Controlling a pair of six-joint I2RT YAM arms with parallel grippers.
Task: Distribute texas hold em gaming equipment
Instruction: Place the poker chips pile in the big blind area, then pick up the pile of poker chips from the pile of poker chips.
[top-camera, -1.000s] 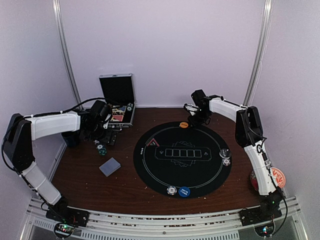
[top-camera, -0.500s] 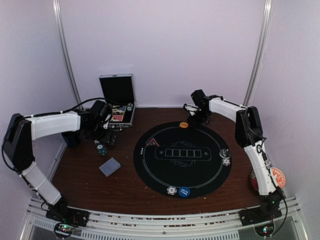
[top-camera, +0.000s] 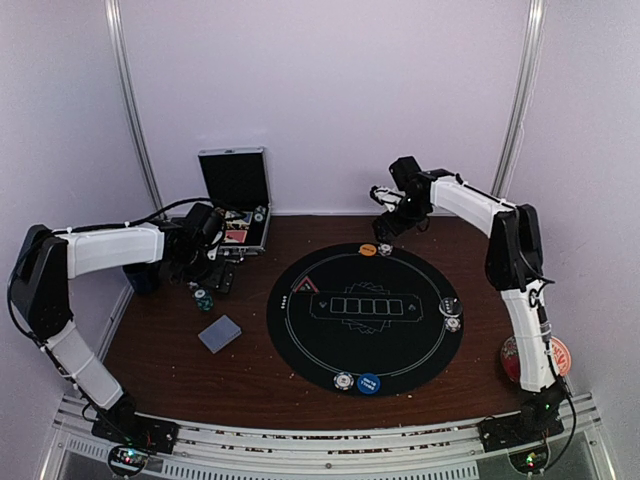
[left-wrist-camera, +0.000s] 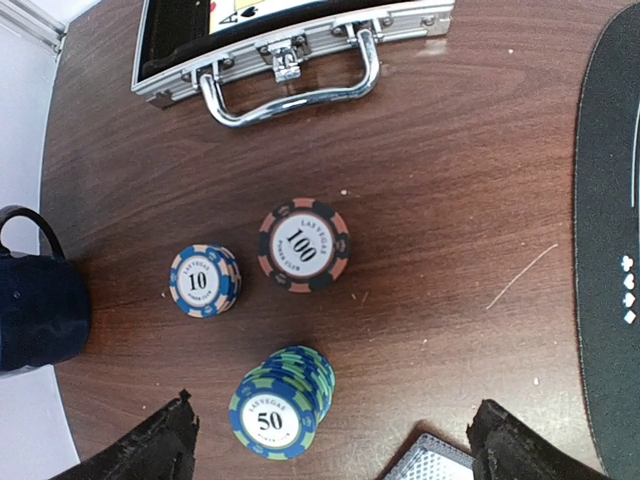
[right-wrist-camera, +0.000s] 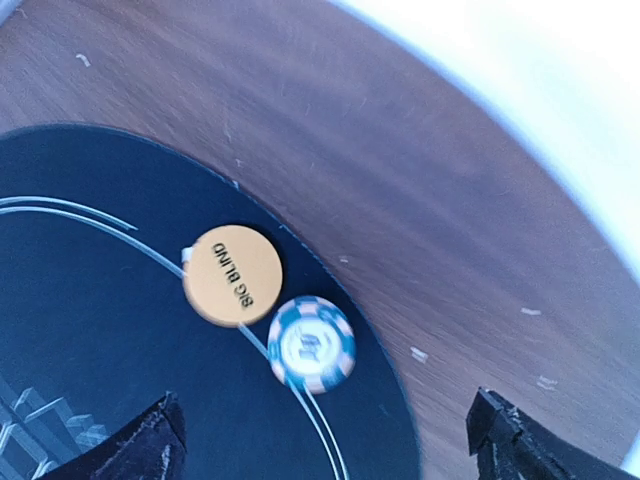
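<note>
So the right gripper (right-wrist-camera: 325, 445) has its jaws wide apart with nothing in them. Just ahead of its tips a teal chip (right-wrist-camera: 312, 344) lies at the far edge of the mat (right-wrist-camera: 120, 330), right up against the orange disc (right-wrist-camera: 233, 275), both on the white ring line. The left gripper (left-wrist-camera: 330, 450) is spread wide too, and empty. The 50 stack (left-wrist-camera: 278, 408) sits on the table between its fingers, nearer the one on the mug (left-wrist-camera: 35, 310) side, not touching it. Further out are the 10 stack (left-wrist-camera: 203, 281) and the 100 stack (left-wrist-camera: 303, 244), then the case (left-wrist-camera: 290, 45). The cards (left-wrist-camera: 428, 465) peek in by the other finger.
</note>
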